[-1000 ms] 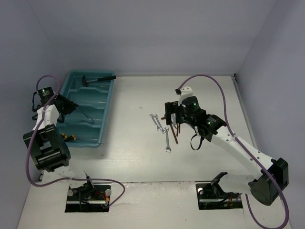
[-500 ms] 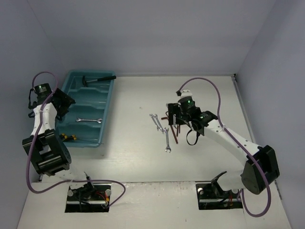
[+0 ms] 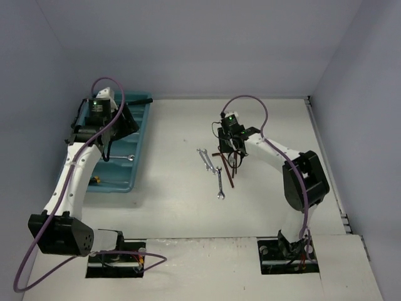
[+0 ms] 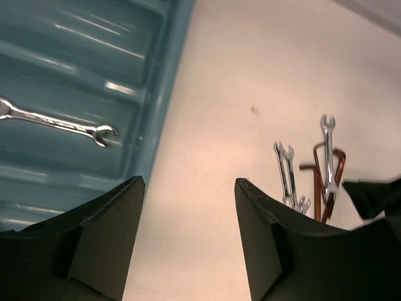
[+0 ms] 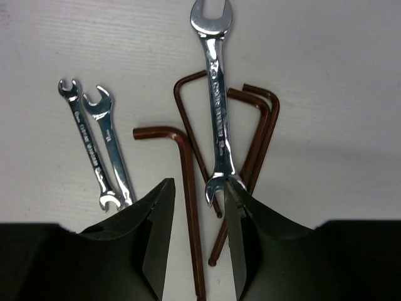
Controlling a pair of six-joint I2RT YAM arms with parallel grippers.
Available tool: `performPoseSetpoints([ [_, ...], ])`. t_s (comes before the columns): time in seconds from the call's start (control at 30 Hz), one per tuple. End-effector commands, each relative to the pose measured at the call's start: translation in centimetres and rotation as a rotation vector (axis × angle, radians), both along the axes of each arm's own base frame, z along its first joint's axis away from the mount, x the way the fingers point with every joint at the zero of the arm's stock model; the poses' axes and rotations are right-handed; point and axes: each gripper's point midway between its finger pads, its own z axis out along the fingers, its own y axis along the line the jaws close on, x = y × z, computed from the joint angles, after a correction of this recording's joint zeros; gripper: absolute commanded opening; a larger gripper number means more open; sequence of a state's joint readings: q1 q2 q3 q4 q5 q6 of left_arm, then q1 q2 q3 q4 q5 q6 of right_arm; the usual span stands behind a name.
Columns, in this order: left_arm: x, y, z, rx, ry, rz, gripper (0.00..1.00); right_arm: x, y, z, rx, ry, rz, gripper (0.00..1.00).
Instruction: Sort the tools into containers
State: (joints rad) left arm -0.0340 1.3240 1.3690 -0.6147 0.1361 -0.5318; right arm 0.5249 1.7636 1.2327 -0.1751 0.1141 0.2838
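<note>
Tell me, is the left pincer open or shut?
Open. The left pincer holds nothing: in its wrist view the two fingers stand well apart, and the table shows between them.

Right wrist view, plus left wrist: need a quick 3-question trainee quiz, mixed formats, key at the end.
1. True or false: the left gripper holds a wrench.
2. How many silver wrenches lie on the table in the right wrist view?
3. The longest wrench rests across: A) bare table only B) the reddish-brown tools C) the other wrenches.
Key: 1 false, its jaws are open and empty. 2 three. 3 B.
</note>
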Motion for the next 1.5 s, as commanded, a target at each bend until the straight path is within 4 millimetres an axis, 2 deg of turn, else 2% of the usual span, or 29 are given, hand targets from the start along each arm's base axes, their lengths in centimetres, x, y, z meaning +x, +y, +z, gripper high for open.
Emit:
performPoseSetpoints([
  [0.0, -2.2, -2.9, 1.4, -0.009, -0.031, -0.099, 0.56, 3.5, -0.3, 0.7, -0.018, -0.042, 0.019, 0.35],
  [0.13, -3.4, -4.9, 2.0, -0.020, -0.050, -0.161, 0.56, 4.9, -1.4, -1.3, -0.027, 0.000, 0.006, 0.34],
  [0.27, -4.0, -5.9, 2.2, -0.021, -0.057, -0.188, 0.56, 5.2, -1.0, -2.7, -0.023, 0.032, 0.042, 0.32],
  [0.6, -3.9, -6.7, 1.9, -0.025, -0.046, -0.208, 0.56, 5.6, -0.1, -3.2, -0.010, 0.043, 0.077, 0.26],
  [0.97, -3.6, -7.5, 1.6, -0.023, -0.034, -0.231, 0.56, 5.0, -0.6, -6.7, -0.045, 0.113, 0.072, 0.22],
  [1.1, -3.6, -8.0, 1.4, -0.022, -0.029, -0.246, 0.56, 5.1, -0.4, -7.4, -0.045, 0.126, 0.072, 0.12],
  [1.2, -3.6, -8.4, 1.4, -0.023, -0.026, -0.257, 0.56, 5.3, -0.5, -7.2, -0.052, 0.118, 0.068, 0.00],
  [1.3, -3.7, -9.3, 1.4, -0.027, -0.025, -0.283, 0.56, 5.8, -0.7, -5.8, -0.059, 0.082, 0.067, 0.00],
  [1.37, -3.6, -9.9, 1.7, -0.034, -0.027, -0.296, 0.56, 6.4, -0.5, -3.7, -0.049, 0.035, 0.074, 0.00],
  [1.4, -3.7, -10.2, 1.7, -0.039, -0.026, -0.306, 0.56, 6.4, -0.4, -3.4, -0.048, 0.028, 0.078, 0.00],
  [1.47, -3.7, -11.2, 2.1, -0.061, -0.026, -0.323, 0.56, 6.5, -0.1, 0.5, -0.031, -0.048, 0.115, 0.00],
])
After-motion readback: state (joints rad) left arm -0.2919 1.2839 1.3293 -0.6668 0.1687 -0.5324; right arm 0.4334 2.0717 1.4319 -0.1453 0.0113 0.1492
